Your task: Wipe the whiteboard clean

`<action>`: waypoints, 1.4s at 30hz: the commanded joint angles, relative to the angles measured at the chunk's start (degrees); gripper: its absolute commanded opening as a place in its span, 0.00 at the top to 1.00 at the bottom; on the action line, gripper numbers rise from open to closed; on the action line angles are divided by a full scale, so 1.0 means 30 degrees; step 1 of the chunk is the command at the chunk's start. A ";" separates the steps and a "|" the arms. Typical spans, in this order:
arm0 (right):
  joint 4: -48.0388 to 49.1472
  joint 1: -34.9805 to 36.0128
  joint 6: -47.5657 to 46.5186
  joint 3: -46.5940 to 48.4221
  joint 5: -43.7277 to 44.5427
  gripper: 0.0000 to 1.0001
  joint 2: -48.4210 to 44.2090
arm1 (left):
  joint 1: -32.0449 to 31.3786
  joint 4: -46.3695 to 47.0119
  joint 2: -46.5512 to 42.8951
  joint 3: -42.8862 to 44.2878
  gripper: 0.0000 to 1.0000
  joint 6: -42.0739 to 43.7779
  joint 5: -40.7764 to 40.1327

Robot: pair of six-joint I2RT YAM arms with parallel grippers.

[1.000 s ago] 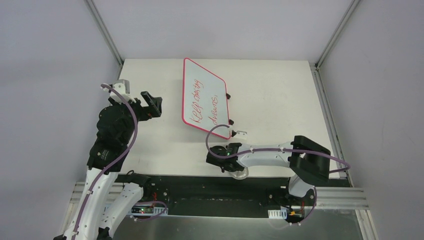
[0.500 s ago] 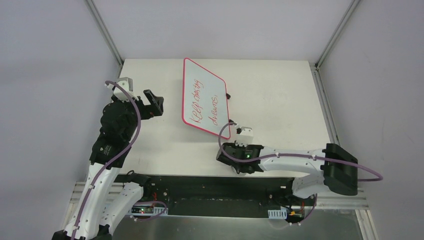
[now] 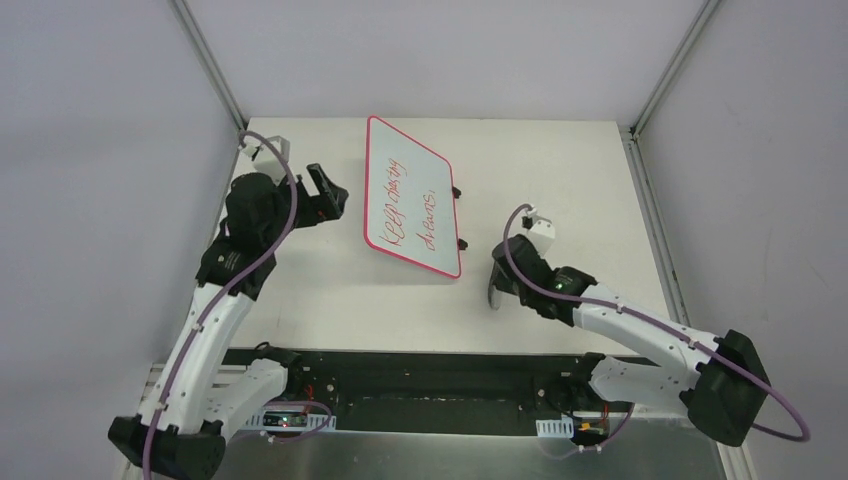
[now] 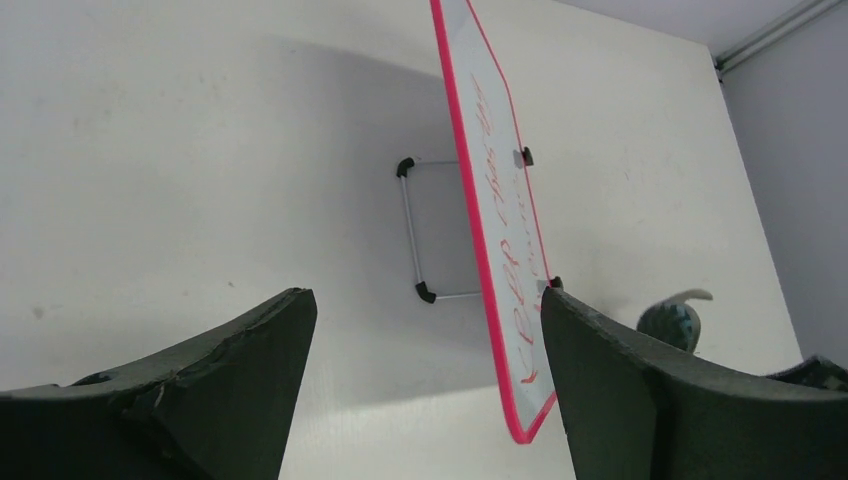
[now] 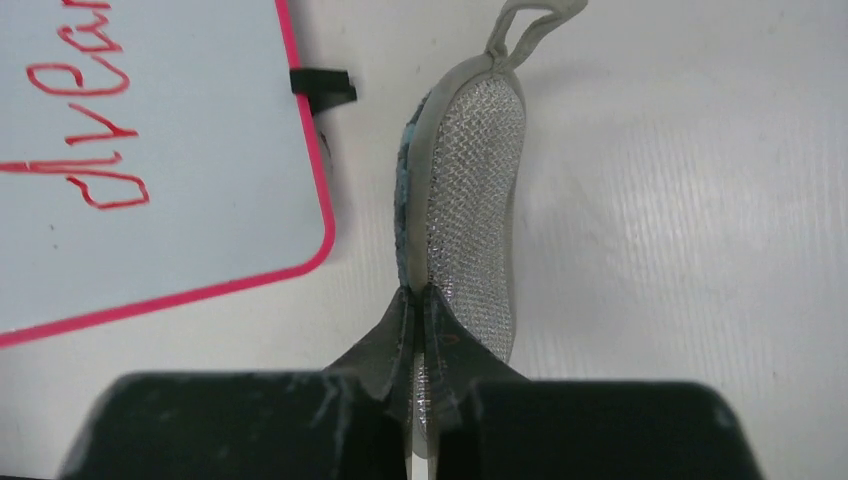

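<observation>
The whiteboard (image 3: pixel 412 196), white with a pink-red frame and red handwriting, stands tilted on a wire stand (image 4: pixel 415 230) at mid-table. My left gripper (image 3: pixel 333 196) is open just left of it. In the left wrist view the whiteboard (image 4: pixel 500 250) shows edge-on, and its near corner lies beyond the open left gripper (image 4: pixel 425 300), close to the right finger (image 4: pixel 640 390). My right gripper (image 5: pixel 415 297) is shut on the edge of a silver mesh pad (image 5: pixel 470 200) with a blue-grey side and a loop. That pad (image 3: pixel 492 290) hangs just right of the whiteboard's (image 5: pixel 150 150) near corner.
Small black feet (image 3: pixel 459 192) stick out on the whiteboard's right edge, one black foot (image 5: pixel 322 82) close to the pad. The white table (image 3: pixel 570 190) stretches out to the right of the board. Metal rails edge the table at left and right.
My right gripper closed on the mesh pad and carried it from the table's near edge up and right, beside the board's corner. My left arm reached forward toward the board's left edge.
</observation>
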 commanded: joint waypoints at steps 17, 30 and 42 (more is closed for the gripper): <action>0.9281 -0.9780 -0.7654 1.3937 -1.4546 1.00 1.4133 | 0.1004 -0.0454 1.0867 0.7638 0.29 -0.3499 0.6683; 1.3748 -1.0027 -0.7568 1.6072 -1.9633 1.00 1.8178 | 0.1004 -0.1559 1.1634 0.7178 0.46 -0.1063 0.6196; 1.3790 -0.8889 -0.6825 1.7882 -1.9568 1.00 2.0338 | 0.0945 -0.1068 1.2276 0.6896 0.55 -0.1584 0.7616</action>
